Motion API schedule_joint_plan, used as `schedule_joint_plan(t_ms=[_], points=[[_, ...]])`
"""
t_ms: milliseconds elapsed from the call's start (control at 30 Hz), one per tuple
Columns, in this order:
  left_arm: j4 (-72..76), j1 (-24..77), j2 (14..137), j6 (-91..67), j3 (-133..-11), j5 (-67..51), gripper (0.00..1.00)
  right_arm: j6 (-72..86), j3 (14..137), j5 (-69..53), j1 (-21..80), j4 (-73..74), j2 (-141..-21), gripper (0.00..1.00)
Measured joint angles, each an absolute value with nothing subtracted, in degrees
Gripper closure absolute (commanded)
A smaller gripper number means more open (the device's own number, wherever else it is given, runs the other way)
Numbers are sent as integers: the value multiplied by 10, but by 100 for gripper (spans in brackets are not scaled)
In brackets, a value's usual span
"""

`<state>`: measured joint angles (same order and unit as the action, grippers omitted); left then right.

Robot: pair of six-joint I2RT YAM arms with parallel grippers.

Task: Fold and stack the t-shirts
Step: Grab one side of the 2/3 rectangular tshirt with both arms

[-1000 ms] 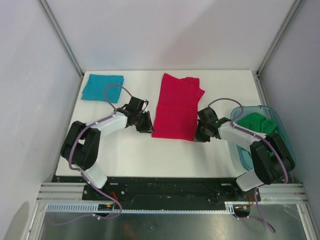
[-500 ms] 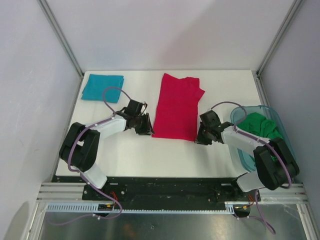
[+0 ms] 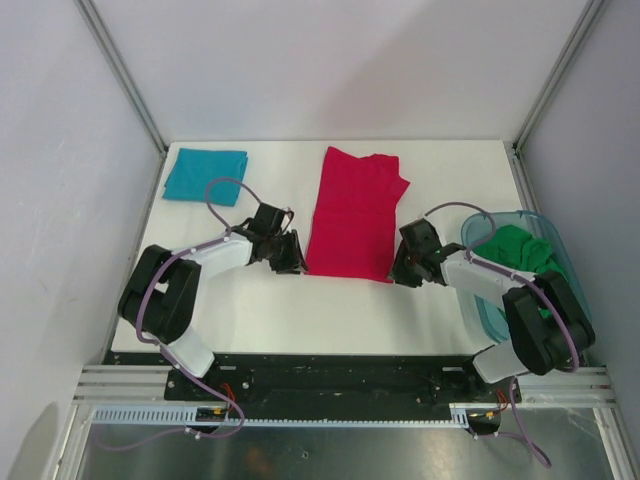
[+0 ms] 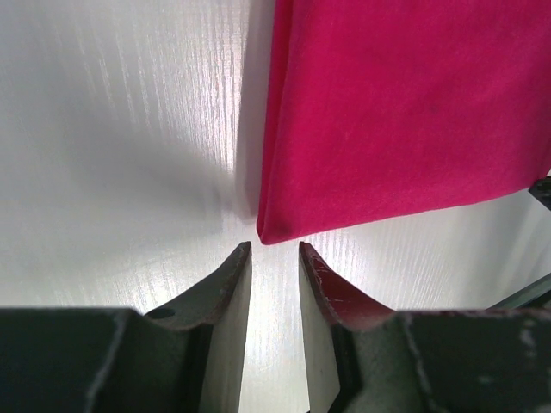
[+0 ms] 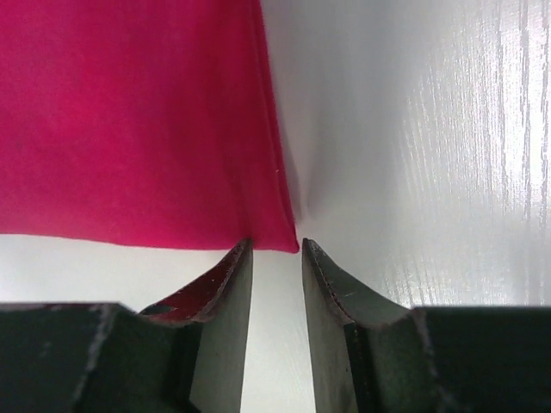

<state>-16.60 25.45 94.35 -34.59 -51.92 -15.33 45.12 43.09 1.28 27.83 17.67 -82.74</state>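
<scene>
The red shirt (image 3: 355,215) lies flat in the middle of the counter (image 3: 300,310). It is folded into a long smooth strip with an uneven far end, and its two near corners face the arms. The left tool (image 4: 274,248) sits low just short of the near left corner, and the right tool (image 5: 275,243) is at the near right corner. Both are parted only narrowly and hold nothing. The step in hand looks like pinching both corners to fold the strip away from the arms. To do it well, each tool should probably slide one finger under all the layers, then close and lift together with the other so the hem stays straight. The teal shirt (image 3: 205,174) lies folded at the far left, and the green shirt (image 3: 512,246) sits bunched in the tub (image 3: 525,214).
</scene>
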Motion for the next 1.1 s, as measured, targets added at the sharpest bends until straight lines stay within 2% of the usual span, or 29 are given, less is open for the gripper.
schedule_joint_plan(t_ms=[333,467,733,1100], points=[[-152,255,941,-346,-511,-154,66,455,431,26,278,159,-864,65],[-151,255,941,-347,-505,-154,65,455,431,27,278,156,-866,69],[-145,255,941,-351,-503,-154,62,455,431,32,280,147,-873,85],[-138,258,956,-359,-503,-154,63,455,431,32,281,142,-877,88]])
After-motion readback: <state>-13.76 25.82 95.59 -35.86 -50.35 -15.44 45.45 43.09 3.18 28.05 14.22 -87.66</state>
